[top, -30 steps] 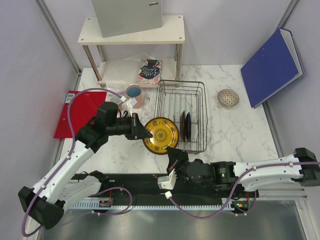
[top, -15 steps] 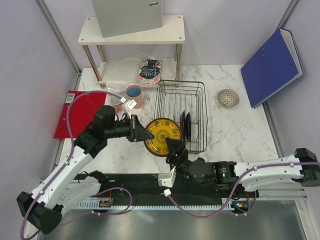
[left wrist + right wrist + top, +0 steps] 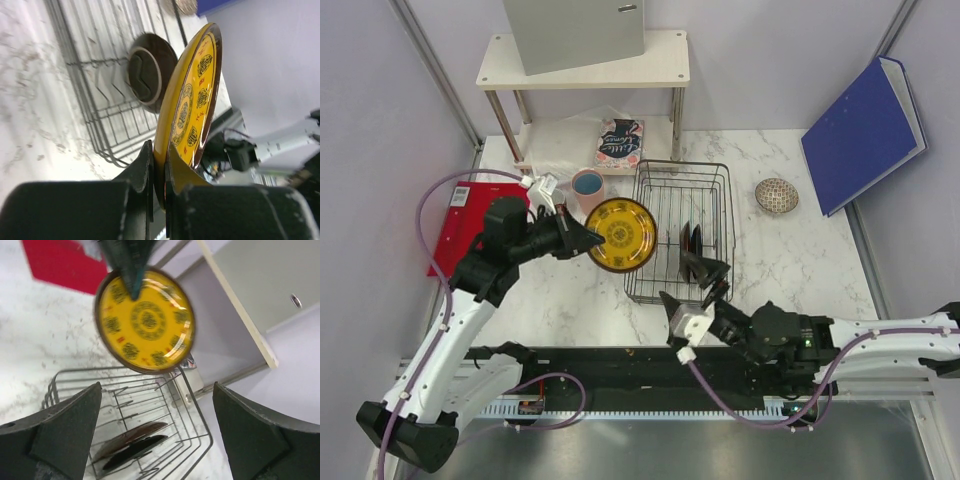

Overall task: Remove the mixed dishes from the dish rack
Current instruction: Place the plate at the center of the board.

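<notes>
Left gripper [image 3: 582,240] clamped the yellow plate [image 3: 621,234] by its rim beside the dish rack [image 3: 665,200]: stiff, probably slippery, breakable. Right gripper [image 3: 691,288] gaped wide.

yellow plate [image 3: 621,234] — shiny glazed ceramic look, dish rack [image 3: 682,163] thin dark metal wire, table [image 3: 790,262] smooth white marble-pattern top, red folder [image 3: 460,228] matt-ish plastic

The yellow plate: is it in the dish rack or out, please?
Out: the left gripper holds the yellow plate by its rim, off the dish rack.
</notes>
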`<action>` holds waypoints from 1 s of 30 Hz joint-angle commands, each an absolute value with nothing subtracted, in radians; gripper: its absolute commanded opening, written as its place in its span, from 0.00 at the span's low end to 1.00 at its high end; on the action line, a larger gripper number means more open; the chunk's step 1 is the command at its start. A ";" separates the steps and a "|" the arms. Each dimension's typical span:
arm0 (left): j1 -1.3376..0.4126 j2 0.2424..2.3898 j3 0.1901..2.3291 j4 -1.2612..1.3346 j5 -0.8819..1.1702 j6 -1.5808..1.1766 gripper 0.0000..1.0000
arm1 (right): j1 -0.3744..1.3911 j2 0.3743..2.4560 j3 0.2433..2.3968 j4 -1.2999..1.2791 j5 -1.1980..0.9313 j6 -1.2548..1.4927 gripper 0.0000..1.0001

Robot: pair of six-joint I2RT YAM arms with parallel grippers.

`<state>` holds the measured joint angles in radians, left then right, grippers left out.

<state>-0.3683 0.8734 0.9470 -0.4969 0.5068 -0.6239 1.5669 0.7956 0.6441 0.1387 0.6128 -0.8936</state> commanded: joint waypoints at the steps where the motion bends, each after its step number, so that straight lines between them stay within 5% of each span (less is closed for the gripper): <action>1: -0.308 0.848 0.994 -0.558 0.336 -0.640 0.02 | 1.566 0.721 0.779 0.163 0.794 -0.536 0.98; 10: -0.175 0.813 0.919 -0.676 0.062 -0.729 0.02 | 1.566 0.597 0.756 0.225 0.857 -0.213 0.98; 20: -0.086 0.856 0.622 -0.444 0.196 -0.862 0.02 | 1.566 0.561 0.675 0.235 0.831 -0.137 0.98; 30: -0.087 1.046 0.575 -0.273 0.216 -0.865 0.02 | 1.566 0.538 0.629 0.241 0.864 -0.074 0.98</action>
